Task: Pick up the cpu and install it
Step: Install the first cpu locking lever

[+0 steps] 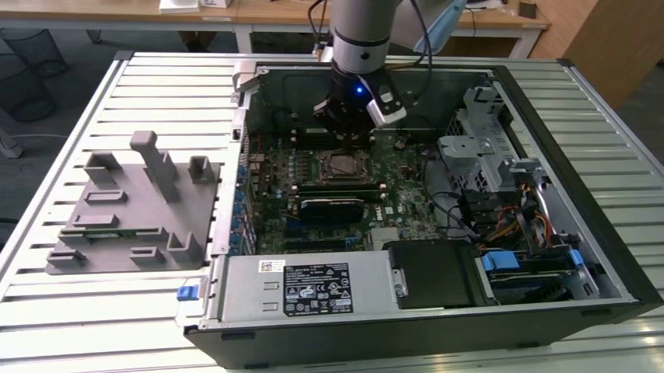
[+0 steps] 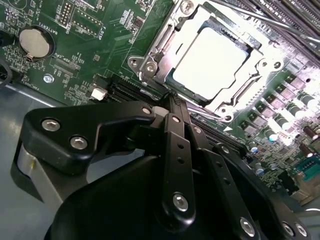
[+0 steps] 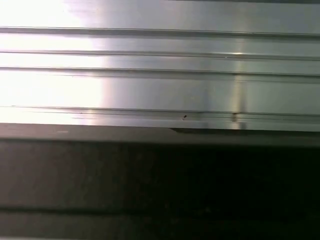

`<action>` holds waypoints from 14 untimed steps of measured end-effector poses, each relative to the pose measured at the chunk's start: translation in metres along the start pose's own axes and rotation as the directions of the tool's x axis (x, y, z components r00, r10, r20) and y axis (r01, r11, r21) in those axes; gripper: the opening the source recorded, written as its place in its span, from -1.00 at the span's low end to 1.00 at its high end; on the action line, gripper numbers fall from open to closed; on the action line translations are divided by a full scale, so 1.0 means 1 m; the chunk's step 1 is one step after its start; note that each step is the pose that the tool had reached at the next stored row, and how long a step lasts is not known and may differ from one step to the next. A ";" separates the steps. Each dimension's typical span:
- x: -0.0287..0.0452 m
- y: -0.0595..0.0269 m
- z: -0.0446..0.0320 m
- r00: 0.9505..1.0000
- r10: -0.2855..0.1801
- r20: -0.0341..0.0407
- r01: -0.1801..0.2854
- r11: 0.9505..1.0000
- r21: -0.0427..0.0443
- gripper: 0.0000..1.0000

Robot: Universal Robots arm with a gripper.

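The cpu (image 2: 210, 55), a flat square chip with a bright silvery-white top, lies inside the metal socket frame (image 2: 150, 65) on the green motherboard (image 2: 105, 45). In the exterior view my gripper (image 1: 347, 130) hangs inside the open computer case, just over the far side of the socket (image 1: 341, 165). In the second wrist view the black fingers (image 2: 176, 145) run together to a single tip beside the socket's edge, so my gripper (image 2: 172, 100) is shut with nothing in it. It stands apart from the cpu.
A grey fixture tray (image 1: 135, 210) with upright posts sits on the ribbed table at the exterior view's left. The case holds a power supply (image 1: 301, 287), a black drive (image 1: 441, 272) and cables (image 1: 498, 210). A coin battery (image 2: 34, 42) sits on the board.
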State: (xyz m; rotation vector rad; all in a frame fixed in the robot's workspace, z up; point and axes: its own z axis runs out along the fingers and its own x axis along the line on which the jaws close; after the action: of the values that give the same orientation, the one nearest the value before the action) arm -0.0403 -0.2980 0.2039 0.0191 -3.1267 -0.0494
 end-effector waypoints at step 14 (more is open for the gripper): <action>-0.0022 0.0010 -0.0053 1.000 0.000 0.000 0.000 1.000 0.000 -0.77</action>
State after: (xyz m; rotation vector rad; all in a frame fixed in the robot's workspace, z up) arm -0.0380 -0.2971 0.2093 0.0195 -3.1268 -0.0497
